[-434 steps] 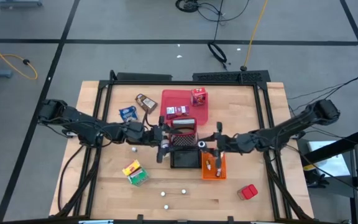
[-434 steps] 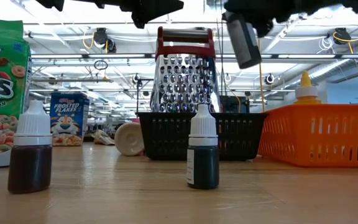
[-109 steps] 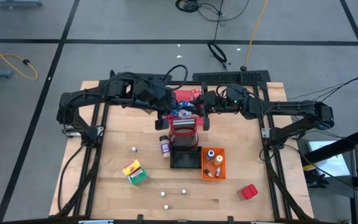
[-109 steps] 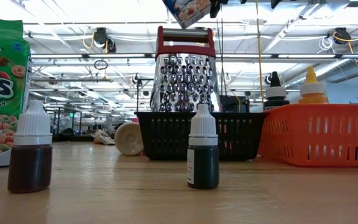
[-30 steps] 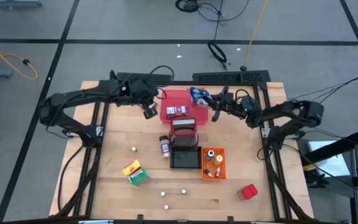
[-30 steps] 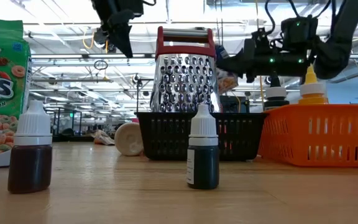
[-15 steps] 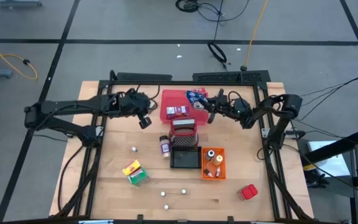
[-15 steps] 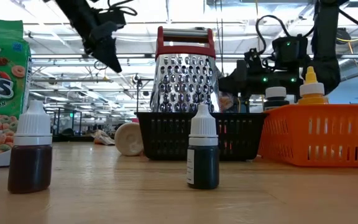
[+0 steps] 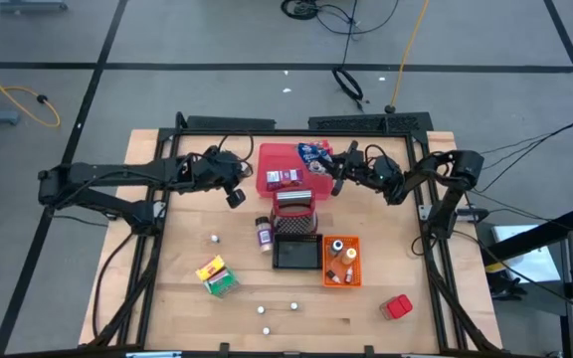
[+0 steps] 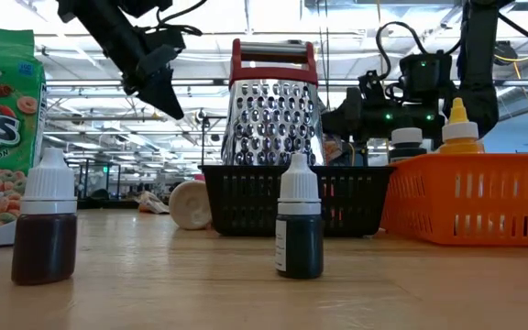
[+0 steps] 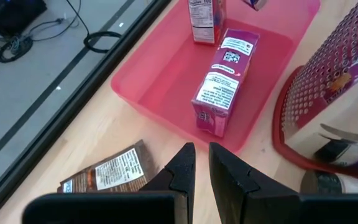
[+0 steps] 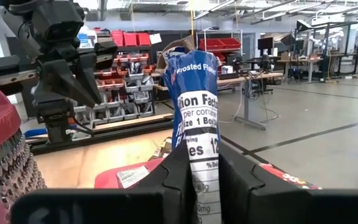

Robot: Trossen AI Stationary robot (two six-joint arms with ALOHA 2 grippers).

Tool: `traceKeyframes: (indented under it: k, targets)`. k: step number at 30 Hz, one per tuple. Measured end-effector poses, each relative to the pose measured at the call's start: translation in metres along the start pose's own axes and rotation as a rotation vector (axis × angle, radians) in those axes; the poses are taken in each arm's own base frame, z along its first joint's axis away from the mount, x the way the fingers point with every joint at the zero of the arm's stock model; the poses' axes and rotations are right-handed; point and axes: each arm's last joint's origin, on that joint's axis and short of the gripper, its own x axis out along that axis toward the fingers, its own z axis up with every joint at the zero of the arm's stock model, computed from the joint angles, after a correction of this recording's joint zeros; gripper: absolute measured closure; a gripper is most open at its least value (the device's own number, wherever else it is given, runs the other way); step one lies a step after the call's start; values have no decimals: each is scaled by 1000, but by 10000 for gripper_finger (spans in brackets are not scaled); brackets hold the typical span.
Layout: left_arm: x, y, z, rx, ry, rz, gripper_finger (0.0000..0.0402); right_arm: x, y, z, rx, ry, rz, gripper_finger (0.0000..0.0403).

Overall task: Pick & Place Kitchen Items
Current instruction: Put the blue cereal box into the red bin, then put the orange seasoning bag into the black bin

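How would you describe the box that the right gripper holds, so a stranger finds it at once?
Find the red tray at the table's far middle. At its far right corner the right gripper is shut on a blue cereal box, tilted in the air. The other boxes lie flat in the tray and are pink-red, not blue.

Reading "Frosted Fla…" and "…ion Fact…" on the blue cereal box; showing "Kellogg's" and "…KS" on the green cereal box at the low view's edge.
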Motion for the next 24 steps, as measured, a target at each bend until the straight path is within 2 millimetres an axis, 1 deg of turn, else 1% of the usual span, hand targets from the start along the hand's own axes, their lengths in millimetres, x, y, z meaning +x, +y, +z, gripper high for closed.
traceKeyframes:
  k: [5, 9, 13, 18, 24]
  targets:
    - [0, 0, 0, -7, -2, 0, 355, 0, 0, -3, -14, 30, -8, 329]
    - [0, 0, 1, -10, -9, -1, 355, 0, -2, -4, -23, 35, -54, 305]
    - [0, 0, 1, -11, -14, -2, 355, 0, -2, -1, -38, 13, -51, 278]
    - [0, 0, 1, -11, -13, -2, 355, 0, -2, -3, -43, 25, -54, 249]
    - [0, 0, 1, -10, -13, -2, 355, 0, -2, -2, -43, 23, -52, 238]
